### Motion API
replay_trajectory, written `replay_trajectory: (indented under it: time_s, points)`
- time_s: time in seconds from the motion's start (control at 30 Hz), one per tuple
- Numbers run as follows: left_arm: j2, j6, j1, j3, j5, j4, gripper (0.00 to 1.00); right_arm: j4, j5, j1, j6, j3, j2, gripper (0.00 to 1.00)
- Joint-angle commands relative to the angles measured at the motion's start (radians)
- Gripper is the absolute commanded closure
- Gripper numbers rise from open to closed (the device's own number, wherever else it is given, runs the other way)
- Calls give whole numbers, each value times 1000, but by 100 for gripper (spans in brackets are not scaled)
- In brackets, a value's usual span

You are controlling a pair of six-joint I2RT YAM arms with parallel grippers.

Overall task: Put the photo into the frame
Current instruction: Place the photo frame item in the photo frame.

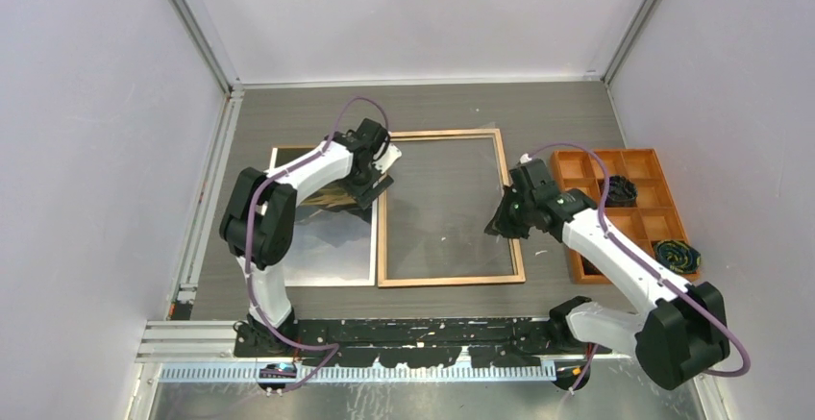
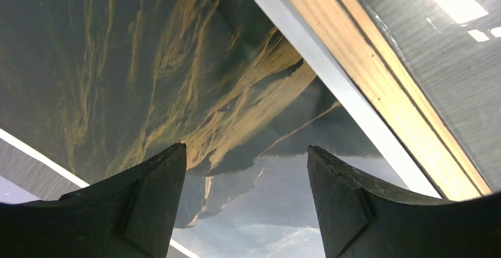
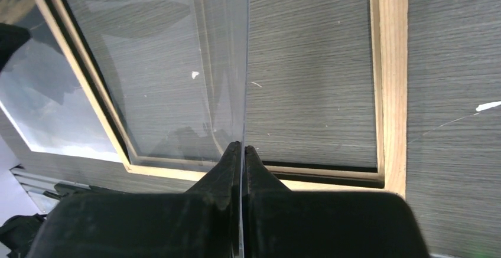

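The photo (image 1: 332, 247) lies face up on the table, left of the frame (image 1: 450, 280). The frame lies with its light wood back up. My left gripper (image 1: 370, 189) is open just above the photo's upper right part; in the left wrist view its jaws (image 2: 245, 149) stand wide apart over the dark mountain print (image 2: 147, 63), with the frame's wood edge (image 2: 366, 75) beside it. My right gripper (image 1: 502, 223) is at the frame's right side, shut on the edge of a clear sheet (image 3: 177, 63) that slants up over the frame opening (image 3: 391, 81). The sheet runs between the closed jaws (image 3: 243, 147).
An orange compartment tray (image 1: 577, 165) stands at the right, with a dark bundle (image 1: 621, 189) and a dark patterned bundle (image 1: 678, 255) in its cells. White walls enclose the table on three sides. A black rail runs along the near edge.
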Motion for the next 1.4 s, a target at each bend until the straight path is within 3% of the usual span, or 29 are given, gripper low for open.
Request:
replay_trajectory:
  time_s: [0.0,0.2,0.8,1.1,1.37]
  points:
    - [31,-24,-6,6,-17,56,24,84,6,1,31,-28,-107,99]
    - [41,-50,-13,38,74,52,24,39,91,1,14,-27,-205,99]
    - [144,-26,-84,139,30,32,24,-34,158,1,-20,-3,-226,99]
    - [116,56,-66,-30,-120,99,24,-3,110,0,-41,12,-168,99]
    - [5,105,27,-123,-111,86,24,67,-6,0,-15,-3,-122,99]
